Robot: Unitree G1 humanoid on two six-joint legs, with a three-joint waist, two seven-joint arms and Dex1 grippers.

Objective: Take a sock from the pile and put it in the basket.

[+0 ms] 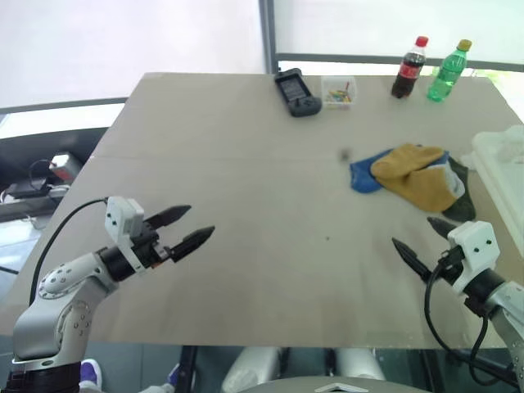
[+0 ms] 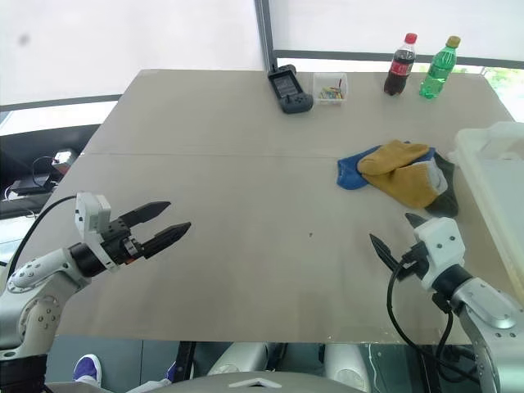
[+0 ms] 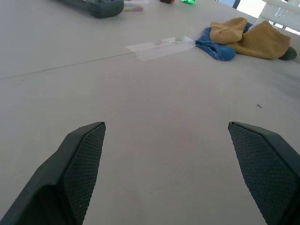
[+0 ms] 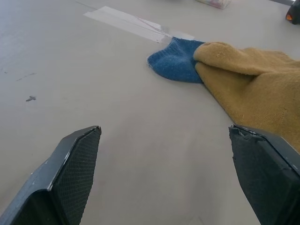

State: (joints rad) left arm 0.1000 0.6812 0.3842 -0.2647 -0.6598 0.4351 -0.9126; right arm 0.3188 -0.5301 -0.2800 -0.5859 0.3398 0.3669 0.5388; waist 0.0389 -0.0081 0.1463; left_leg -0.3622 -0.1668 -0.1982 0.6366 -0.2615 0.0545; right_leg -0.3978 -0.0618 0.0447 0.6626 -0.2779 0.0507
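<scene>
The pile (image 1: pixel 413 180) lies on the right side of the table: a mustard-yellow sock (image 1: pixel 416 173) on top, a blue sock (image 1: pixel 360 177) sticking out toward the table's middle, and a dark grey one (image 1: pixel 460 201) under the near right side. The basket (image 1: pixel 501 160), whitish and translucent, stands at the right edge just beyond the pile. My right gripper (image 1: pixel 412 231) hovers open a short way in front of the pile, empty, and its wrist view shows the blue sock (image 4: pixel 176 65) and the mustard sock (image 4: pixel 248 84) ahead. My left gripper (image 1: pixel 201 220) is open and empty over the near left of the table.
Along the far edge stand a black handheld device (image 1: pixel 296 92), a small clear box of coloured bits (image 1: pixel 339 92), a cola bottle (image 1: pixel 409 69) and a green bottle (image 1: pixel 449 71). A strip of clear tape (image 3: pixel 159 47) lies flat near the blue sock.
</scene>
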